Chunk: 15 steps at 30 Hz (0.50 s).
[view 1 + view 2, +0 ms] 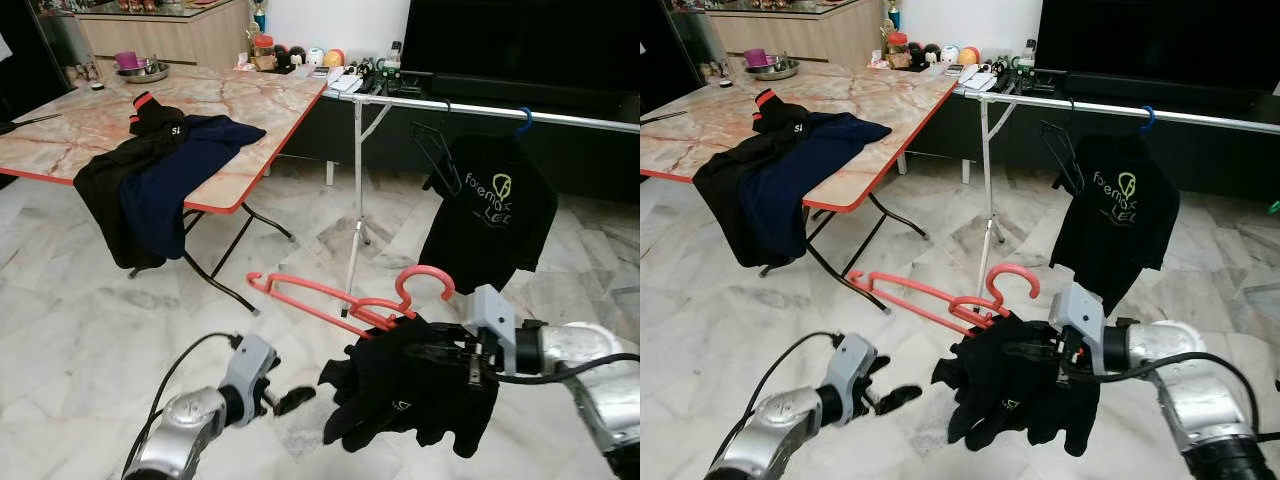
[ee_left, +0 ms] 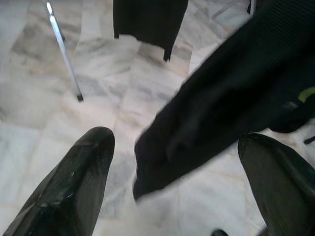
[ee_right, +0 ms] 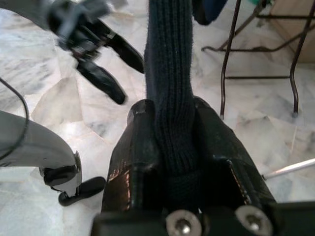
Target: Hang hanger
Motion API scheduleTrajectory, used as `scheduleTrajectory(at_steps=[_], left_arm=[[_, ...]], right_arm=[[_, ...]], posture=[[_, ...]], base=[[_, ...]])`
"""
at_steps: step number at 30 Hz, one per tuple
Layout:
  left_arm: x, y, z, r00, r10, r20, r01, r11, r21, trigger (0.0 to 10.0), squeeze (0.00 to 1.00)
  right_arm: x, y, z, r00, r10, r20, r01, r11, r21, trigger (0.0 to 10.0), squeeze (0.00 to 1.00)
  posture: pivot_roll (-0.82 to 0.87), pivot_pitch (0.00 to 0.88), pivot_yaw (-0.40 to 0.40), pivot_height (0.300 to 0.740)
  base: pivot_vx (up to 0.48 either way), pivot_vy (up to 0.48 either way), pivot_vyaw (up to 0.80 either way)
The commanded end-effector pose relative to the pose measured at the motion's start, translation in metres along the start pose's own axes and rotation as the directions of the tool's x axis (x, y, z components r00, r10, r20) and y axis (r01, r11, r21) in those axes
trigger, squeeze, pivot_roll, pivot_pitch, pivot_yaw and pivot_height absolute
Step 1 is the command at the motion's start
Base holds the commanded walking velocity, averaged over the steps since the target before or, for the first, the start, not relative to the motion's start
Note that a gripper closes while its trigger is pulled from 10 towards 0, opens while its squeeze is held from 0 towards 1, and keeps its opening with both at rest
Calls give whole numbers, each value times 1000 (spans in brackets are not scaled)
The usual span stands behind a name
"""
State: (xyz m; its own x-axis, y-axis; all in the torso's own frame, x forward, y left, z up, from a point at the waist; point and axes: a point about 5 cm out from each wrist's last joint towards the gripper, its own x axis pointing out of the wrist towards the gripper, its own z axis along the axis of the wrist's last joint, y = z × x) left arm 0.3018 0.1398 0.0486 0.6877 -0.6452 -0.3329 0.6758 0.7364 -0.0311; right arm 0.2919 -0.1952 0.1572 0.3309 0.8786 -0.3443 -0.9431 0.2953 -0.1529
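Your right end effector [image 1: 425, 350] grips a black garment draped on a red hanger [image 1: 345, 298], held in the air short of the clothes rail [image 1: 500, 108].

From the head camera you see the hanger's hook pointing up, the garment [image 1: 410, 390] bunched under it, and your left end effector [image 1: 290, 400] just beside the cloth with fingers spread apart. A black T-shirt [image 1: 488, 215] hangs on the rail ahead; more clothes [image 1: 155, 170] drape over the table [image 1: 230, 100] at left. Your left wrist camera shows both fingers [image 2: 74, 182] wide, dark fabric [image 2: 221, 113] between them above the marble floor [image 2: 39, 132]. Your right wrist camera shows the fingers [image 3: 138, 157] clamped on a ribbed black fold [image 3: 170, 98].
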Motion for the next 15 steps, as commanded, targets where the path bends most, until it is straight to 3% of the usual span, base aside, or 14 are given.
scheduleTrajectory(at_steps=[1, 5, 8, 15], left_arm=[[1, -3, -7, 1000, -18, -26, 18, 1000, 6, 10000, 0], [5, -6, -7, 999, -42, -21, 42, 999, 0, 10000, 0], [7, -10, -14, 996, -58, -74, 62, 997, 52, 10000, 0], [9, -12, -15, 995, -64, -72, 66, 997, 35, 10000, 0]], right_arm=[[-4, 1, 10, 1000, 11, 18, -10, 1000, -28, 0, 0], [-4, 3, 17, 1000, 14, 22, -13, 999, -41, 0, 0], [2, 9, 22, 998, 57, 29, -55, 997, -61, 0, 0], [7, 17, 30, 994, 102, 34, -98, 991, -93, 0, 0]], posture=[[6, 72, -14, 740], [4, 72, -15, 740], [6, 67, -16, 740], [-2, 29, -7, 740]], base=[[0, 0, 0], [0, 0, 0], [0, 0, 0], [0, 0, 0]])
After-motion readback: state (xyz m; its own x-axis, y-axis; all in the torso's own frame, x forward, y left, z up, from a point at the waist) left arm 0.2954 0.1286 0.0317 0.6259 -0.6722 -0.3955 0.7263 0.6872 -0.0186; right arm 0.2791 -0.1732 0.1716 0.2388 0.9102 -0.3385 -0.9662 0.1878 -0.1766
